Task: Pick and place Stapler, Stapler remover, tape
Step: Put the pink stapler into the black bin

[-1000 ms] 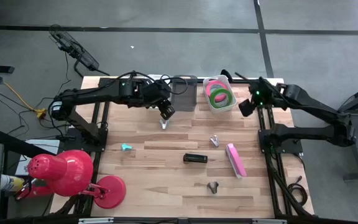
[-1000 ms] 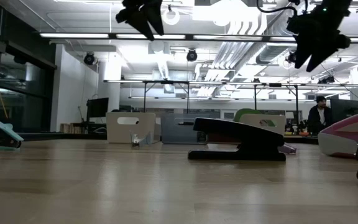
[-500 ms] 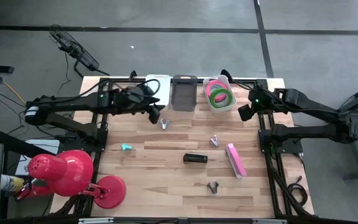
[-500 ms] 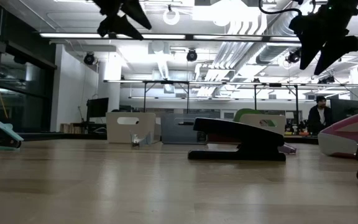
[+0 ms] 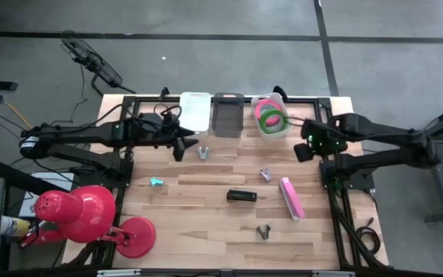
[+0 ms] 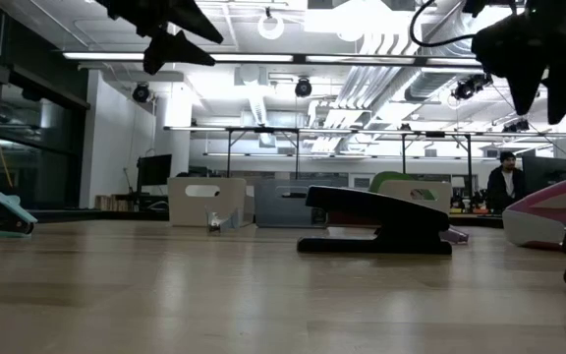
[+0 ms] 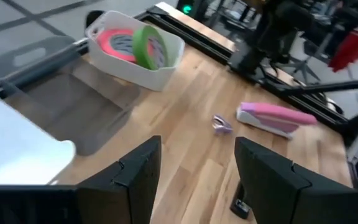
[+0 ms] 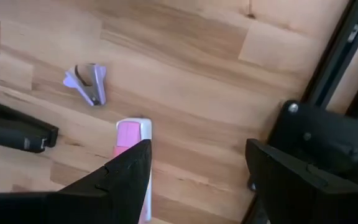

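- Left gripper (image 7: 194, 180): fingers spread with bare wood showing between them, nothing held; raised off the table (image 5: 206, 231) near its rear left part.
- Just ahead of those fingers: a small lilac stapler remover (image 7: 221, 124), the pink stapler (image 7: 277, 117) a little beyond it; off to one side, a smoked-grey bin (image 7: 61, 106).
- Farther out: the white bin (image 7: 166, 59) holding the tape (image 7: 138, 46) (pink-red and green rolls, already in place by the look of it).
- Right gripper (image 8: 197, 180): fingers likewise parted and empty, hovering by the table's right edge; the pink stapler's end (image 8: 131, 134) close in by one finger, the lilac remover (image 8: 87, 83) beyond, the black stapler (image 8: 14, 127) off to the side.
- Still loose in the overhead view: black stapler (image 5: 241, 195), a silvery remover (image 5: 203, 152), a dark one (image 5: 264, 231), a teal piece (image 5: 156, 182).
- Judged step: between picks, tape done, staplers and removers remaining.
- Next move, likely: lowering one gripper over a loose item, fingers straddling it (narrow side for the staplers), then closing.
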{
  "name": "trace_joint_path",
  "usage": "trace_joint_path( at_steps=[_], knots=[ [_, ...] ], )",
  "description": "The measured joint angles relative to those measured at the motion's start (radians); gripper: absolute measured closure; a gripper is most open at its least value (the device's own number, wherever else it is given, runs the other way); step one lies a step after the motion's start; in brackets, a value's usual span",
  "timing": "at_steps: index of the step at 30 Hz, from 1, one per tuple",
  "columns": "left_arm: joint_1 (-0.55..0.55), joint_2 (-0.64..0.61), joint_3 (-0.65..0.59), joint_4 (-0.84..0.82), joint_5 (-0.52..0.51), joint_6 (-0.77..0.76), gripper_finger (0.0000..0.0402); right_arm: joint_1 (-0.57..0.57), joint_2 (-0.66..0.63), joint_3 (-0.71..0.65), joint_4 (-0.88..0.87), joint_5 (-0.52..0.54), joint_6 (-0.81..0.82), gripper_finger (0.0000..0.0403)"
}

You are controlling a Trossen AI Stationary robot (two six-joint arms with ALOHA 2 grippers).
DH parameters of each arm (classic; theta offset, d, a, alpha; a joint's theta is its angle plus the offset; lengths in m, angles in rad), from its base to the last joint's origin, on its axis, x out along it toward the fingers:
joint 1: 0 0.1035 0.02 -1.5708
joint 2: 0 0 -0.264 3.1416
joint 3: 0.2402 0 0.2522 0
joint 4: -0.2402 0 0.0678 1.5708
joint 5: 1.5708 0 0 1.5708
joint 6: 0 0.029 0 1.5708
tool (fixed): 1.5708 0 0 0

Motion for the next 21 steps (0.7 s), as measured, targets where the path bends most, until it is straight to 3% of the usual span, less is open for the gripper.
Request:
trace_joint_path(
  at_steps=[12,21],
  knots=[
    [0.0,0.0,-0.013,0.024,0.106,0.065,0.0199,0.308,0.169,0.0,0.06,-0.02,0.281,0.0151],
    [0.0,0.0,-0.013,0.024,0.146,0.09,0.0199,0.449,0.378,0.0,0.197,-0.055,0.347,0.0151]
  ],
)
